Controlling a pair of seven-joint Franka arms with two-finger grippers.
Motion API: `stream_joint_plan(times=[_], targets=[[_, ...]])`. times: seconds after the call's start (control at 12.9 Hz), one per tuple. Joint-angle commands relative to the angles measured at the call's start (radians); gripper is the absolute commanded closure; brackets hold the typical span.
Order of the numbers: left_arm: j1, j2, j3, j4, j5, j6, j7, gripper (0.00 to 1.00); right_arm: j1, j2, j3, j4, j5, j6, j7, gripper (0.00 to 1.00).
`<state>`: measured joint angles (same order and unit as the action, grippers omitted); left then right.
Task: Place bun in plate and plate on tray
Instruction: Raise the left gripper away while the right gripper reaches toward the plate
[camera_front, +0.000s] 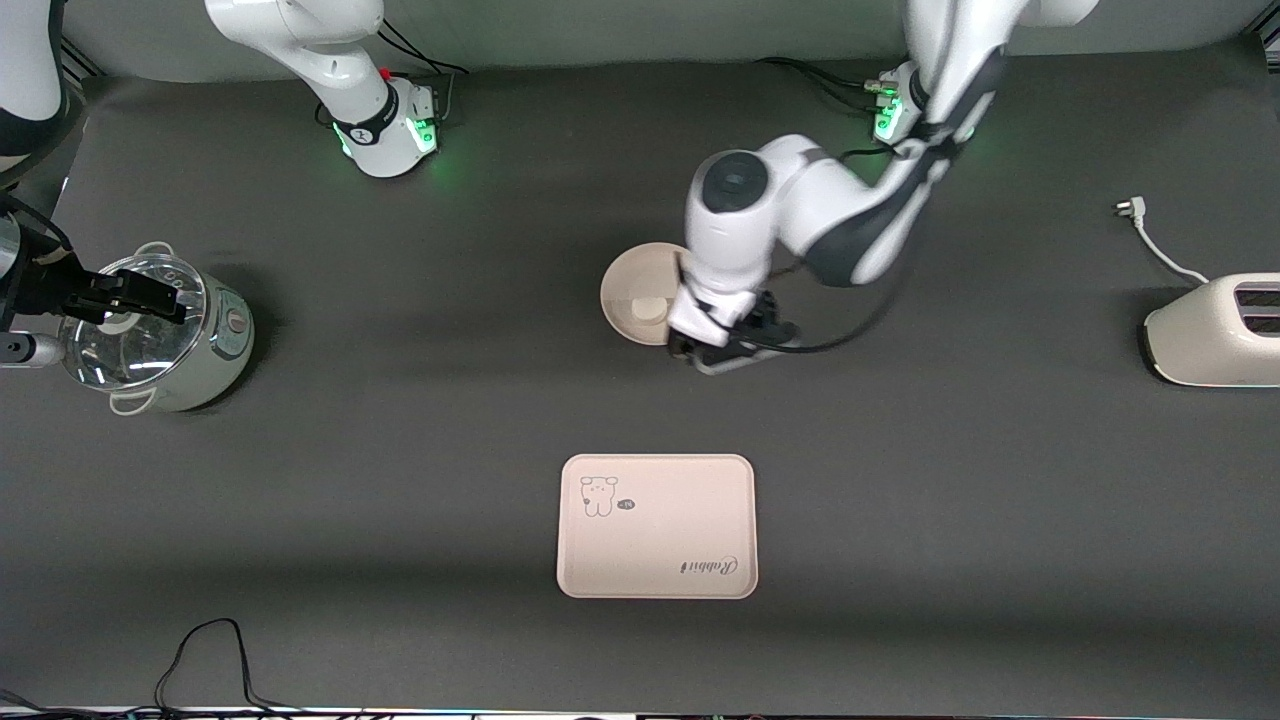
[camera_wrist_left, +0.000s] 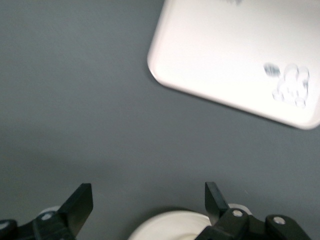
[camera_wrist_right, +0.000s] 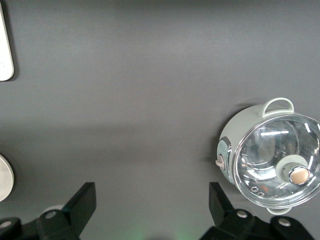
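The round cream plate (camera_front: 625, 278) lies mid-table, farther from the front camera than the tray (camera_front: 655, 545). The small off-white bun (camera_front: 650, 308) rests in it. My left gripper (camera_front: 735, 345) hangs open and holds nothing, just off the plate's rim on the side toward the left arm's end. In the left wrist view the open left gripper (camera_wrist_left: 148, 200) has the plate's edge (camera_wrist_left: 167, 227) low between its fingers, with the tray (camera_wrist_left: 225, 45) ahead. My right gripper (camera_front: 160, 298) waits open high above the table beside the pot; the right wrist view shows this gripper (camera_wrist_right: 152, 202) with nothing in it.
A pale green pot with a glass lid (camera_front: 190, 340) stands at the right arm's end, also seen in the pot's overhead view (camera_wrist_right: 275, 155). A cream toaster (camera_front: 1215, 330) with its cord (camera_front: 1150, 235) sits at the left arm's end. Cables (camera_front: 210, 650) lie by the front edge.
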<state>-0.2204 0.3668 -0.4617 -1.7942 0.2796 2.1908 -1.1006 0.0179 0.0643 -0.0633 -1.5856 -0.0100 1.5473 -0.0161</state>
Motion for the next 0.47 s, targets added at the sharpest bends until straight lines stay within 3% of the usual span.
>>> stream_joint_plan(times=[0.0, 0.39], targets=[[0.201, -0.107, -0.011, -0.007, -0.115, -0.130, 0.317, 0.00, 0.069, -0.024, -0.007, -0.022, -0.004, 0.000, 0.004, 0.00], [0.499, -0.255, -0.003, 0.073, -0.180, -0.408, 0.723, 0.00, 0.281, -0.024, -0.006, -0.020, 0.021, 0.001, 0.264, 0.00]])
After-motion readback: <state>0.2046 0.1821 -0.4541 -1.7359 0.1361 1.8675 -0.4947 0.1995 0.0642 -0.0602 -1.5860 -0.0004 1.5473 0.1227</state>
